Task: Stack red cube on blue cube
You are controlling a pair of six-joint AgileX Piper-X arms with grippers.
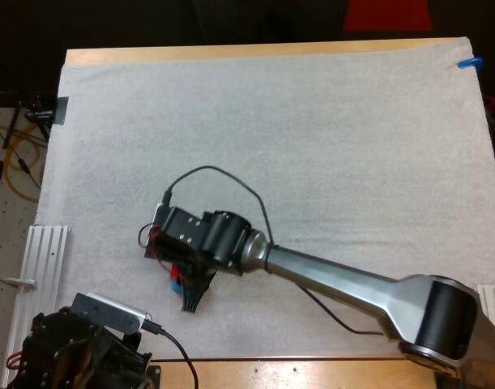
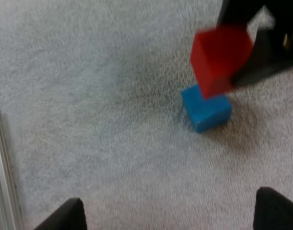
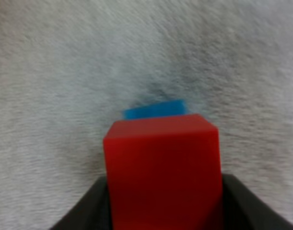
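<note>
Red cube (image 2: 220, 57) clamped in right pincer (image 3: 163, 211), just over blue cube (image 2: 206, 111) — release pending; left pincer (image 2: 170, 215) apart, idle.

Right gripper (image 1: 179, 279) black, fingers (image 1: 197, 293) wedge-shaped; behind it, rounded black joints (image 1: 219, 239) and a silver tapering link (image 1: 336, 279).

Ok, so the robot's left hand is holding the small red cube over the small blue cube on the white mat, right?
Not quite. It is the right hand that is holding the small red cube over the small blue cube on the white mat. The right wrist view shows its black fingers pressing the red cube from both sides.
</note>
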